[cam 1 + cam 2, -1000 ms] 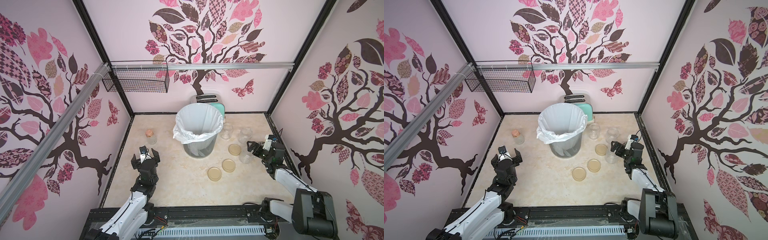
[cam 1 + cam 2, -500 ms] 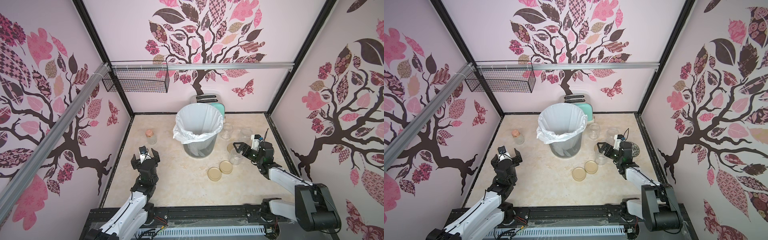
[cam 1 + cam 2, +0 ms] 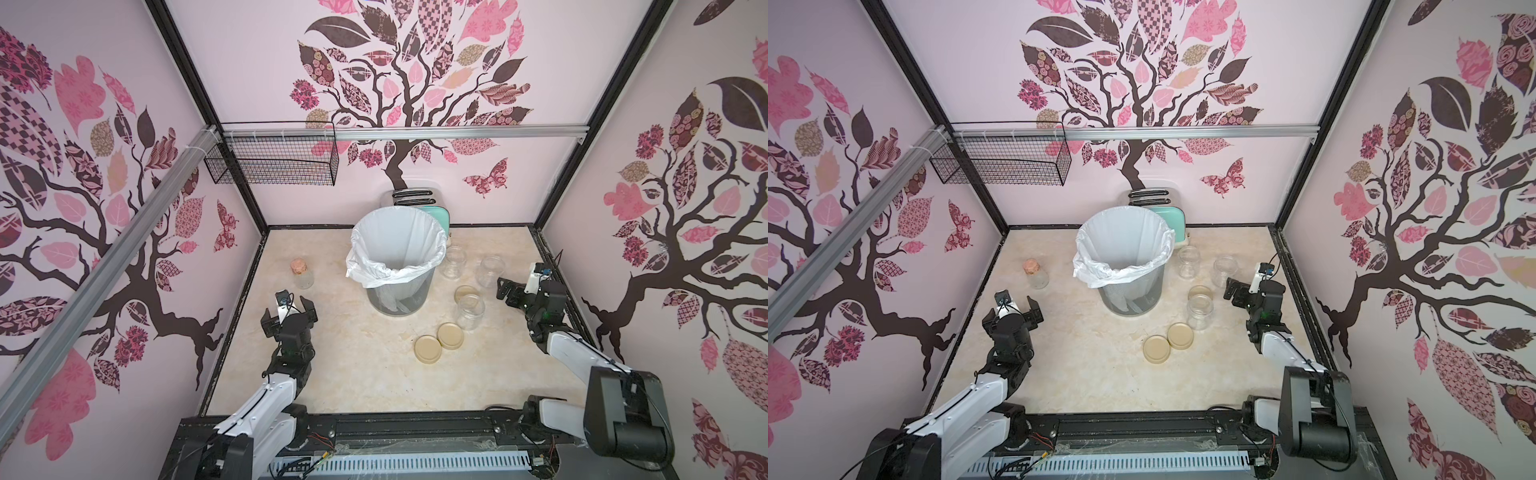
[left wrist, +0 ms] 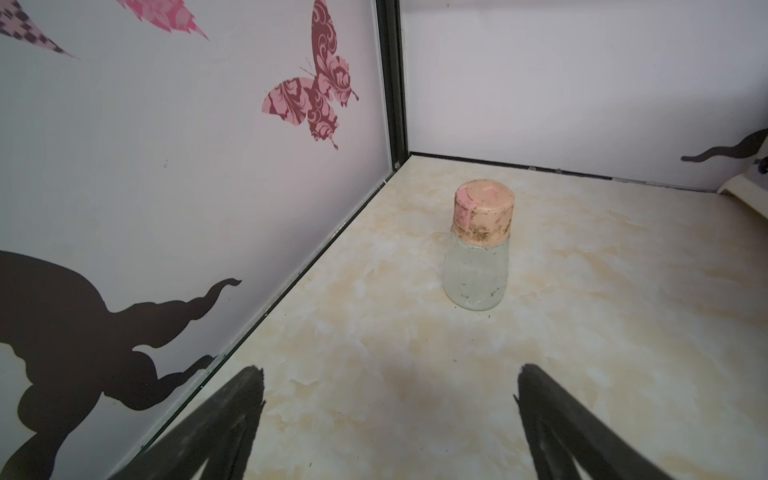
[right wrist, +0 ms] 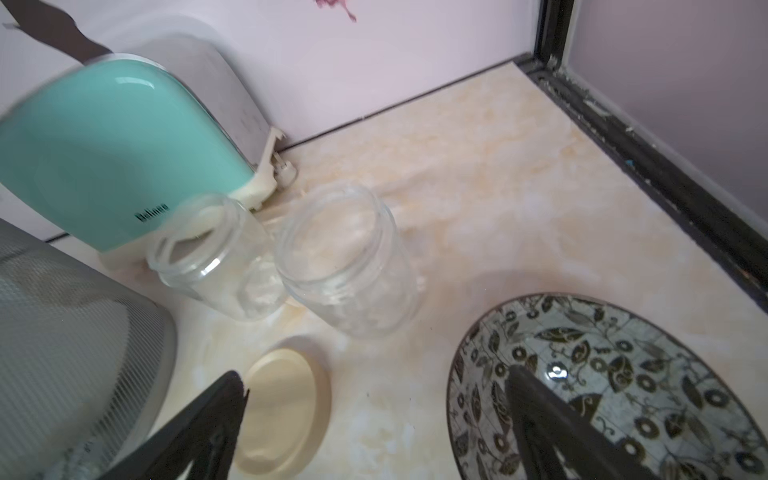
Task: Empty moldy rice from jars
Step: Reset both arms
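The three short, wide clear glass jars (image 3: pixel 470 312) all stand upright and lidless to the right of the wire-mesh bin with a white liner (image 3: pixel 398 249). None shows a pale mass inside, so I judge them emptied, though a thin residue would be hard to spot through the glass. The moldy rice is not visible anywhere, and I cannot tell whether it lies in the bin.

One jar stands alone just right of the bin's base. The back two jars (image 5: pixel 349 262) sit side by side farther behind it, in front of the teal toaster (image 5: pixel 112 158). One of the round flat beige lids (image 3: pixel 463 292) lies just behind the lone jar, and the other two lie touching each other, front-right of the bin.

The right gripper (image 3: pixel 505 290) hangs beyond the jars from the bin. Its jaws are spread wide and hold nothing, and one finger is over the dark patterned bowl (image 5: pixel 615 374). From it, the jars lie toward the bin with their long axes vertical and mouths up. This arm is much the nearer.

On the bin's opposite side, the left gripper (image 3: pixel 288 313) is also spread and empty. It faces the cork-stoppered glass flask (image 4: pixel 478 266).
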Tool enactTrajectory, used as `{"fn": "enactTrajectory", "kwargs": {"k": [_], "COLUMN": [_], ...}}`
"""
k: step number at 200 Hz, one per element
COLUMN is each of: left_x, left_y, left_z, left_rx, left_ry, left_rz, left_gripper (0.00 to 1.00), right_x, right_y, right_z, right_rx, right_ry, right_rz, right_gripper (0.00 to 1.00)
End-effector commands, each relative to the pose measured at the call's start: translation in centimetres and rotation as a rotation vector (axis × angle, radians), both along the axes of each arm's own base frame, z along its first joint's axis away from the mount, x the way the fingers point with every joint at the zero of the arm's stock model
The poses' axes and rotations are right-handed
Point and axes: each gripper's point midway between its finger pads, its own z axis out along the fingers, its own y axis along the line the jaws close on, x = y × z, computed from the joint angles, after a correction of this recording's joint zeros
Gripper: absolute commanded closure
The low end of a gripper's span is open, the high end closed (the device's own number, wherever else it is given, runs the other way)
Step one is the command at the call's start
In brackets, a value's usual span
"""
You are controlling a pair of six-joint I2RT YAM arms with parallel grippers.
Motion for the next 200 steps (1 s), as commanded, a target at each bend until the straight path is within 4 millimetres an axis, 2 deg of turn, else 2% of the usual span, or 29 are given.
{"fn": "enactTrajectory", "kwargs": {"k": [1, 15, 26, 43, 51, 62, 74, 80, 93, 109, 118, 137, 200], "left_x": [2.1, 3.8, 5.1, 6.6, 7.1, 7.6, 8.1, 8.2, 8.3, 8.3, 8.6, 8.7, 9.4], "left_y": [-1.1, -1.8, -2.6, -3.7, -3.6, -3.4, -3.4, -3.4, -3.3, -3.1, -3.0, -3.4, -3.2], "left_z": [0.6, -0.2, -0.8, -0.7, -0.8, -2.0, -2.3, -2.5, -2.8, -3.8, -3.5, -4.1, -4.5], "left_rx": [-0.027, -0.005, 0.004, 0.017, -0.001, -0.012, -0.014, -0.021, -0.045, -0.070, -0.067, -0.082, -0.140], "left_ry": [-0.050, -0.013, 0.041, 0.000, -0.021, -0.001, -0.021, -0.008, 0.030, 0.024, -0.017, 0.045, 0.062], "left_rz": [-0.082, -0.128, -0.168, -0.233, -0.240, -0.236, -0.247, -0.254, -0.267, -0.285, -0.289, -0.318, -0.362], "left_gripper": [0.02, 0.02, 0.02, 0.02, 0.02, 0.02, 0.02, 0.02, 0.02, 0.02, 0.02, 0.02, 0.02], "right_x": [0.0, 0.3, 0.6, 1.1, 1.2, 1.1, 1.2, 1.2, 1.1, 1.3, 1.4, 1.4, 1.4], "right_y": [1.4, 1.6, 1.4, 0.9, 0.9, 1.2, 2.3, 2.9, 3.1, 3.1, 3.2, 3.2, 3.1], "right_z": [0.0, 0.3, 0.7, 0.8, 0.6, 0.5, -0.2, -1.0, -0.5, -1.1, -0.9, -1.0, -1.0], "right_rx": [-0.044, -0.041, -0.102, -0.126, -0.118, -0.126, -0.173, -0.200, -0.214, -0.214, -0.215, -0.214, -0.213], "right_ry": [-0.116, -0.169, -0.185, -0.197, -0.210, -0.263, -0.244, -0.211, -0.264, -0.210, -0.222, -0.215, -0.215], "right_rz": [0.094, 0.095, 0.077, 0.044, 0.041, 0.043, 0.072, 0.087, 0.076, 0.082, 0.081, 0.082, 0.079], "right_gripper": [0.01, 0.00, 0.01, 0.00, 0.00, 0.01, 0.00, 0.00, 0.01, 0.00, 0.01, 0.00, 0.00]}}
